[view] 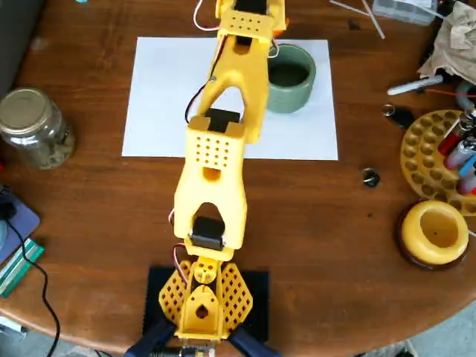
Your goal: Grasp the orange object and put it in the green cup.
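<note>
The sage-green cup (291, 77) stands upright on the white paper sheet (160, 97), right of my yellow arm (223, 111) and close against it. The arm reaches from its base at the bottom edge up to the top edge. Its wrist end (249, 22) lies just up and left of the cup. The fingers are hidden under the wrist and cut off by the top edge. A small sliver of bright orange (278, 31) shows at the wrist's right side, just above the cup's rim. I cannot tell whether this is the orange object or whether it is held.
A glass jar (33, 126) stands at the left. A round yellow holder on a dark base (435, 232) and a yellow perforated rack with pens (431, 152) stand at the right. Small metal bits (370, 177) lie between. Clutter fills the top right corner.
</note>
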Controlling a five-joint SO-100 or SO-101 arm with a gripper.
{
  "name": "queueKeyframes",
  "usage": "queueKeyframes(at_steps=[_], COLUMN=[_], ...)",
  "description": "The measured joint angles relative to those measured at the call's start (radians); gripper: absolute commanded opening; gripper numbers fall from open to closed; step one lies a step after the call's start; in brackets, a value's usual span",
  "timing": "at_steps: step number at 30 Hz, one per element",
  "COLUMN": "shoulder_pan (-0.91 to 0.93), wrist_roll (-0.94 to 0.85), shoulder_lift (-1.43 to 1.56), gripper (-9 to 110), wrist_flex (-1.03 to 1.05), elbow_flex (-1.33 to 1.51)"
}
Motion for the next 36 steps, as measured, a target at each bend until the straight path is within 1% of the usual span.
queueKeyframes(at_steps=[6, 24, 32, 36], shoulder_pan=[0.037, 0.087, 0.097, 0.091], wrist_roll=[-0.026, -0.049, -0.049, -0.052], shoulder_lift=[0.075, 0.242, 0.345, 0.383], gripper=[0, 0, 0, 0], wrist_flex=[0.043, 0.044, -0.046, -0.127], elbow_flex=[0.012, 0.261, 0.437, 0.538])
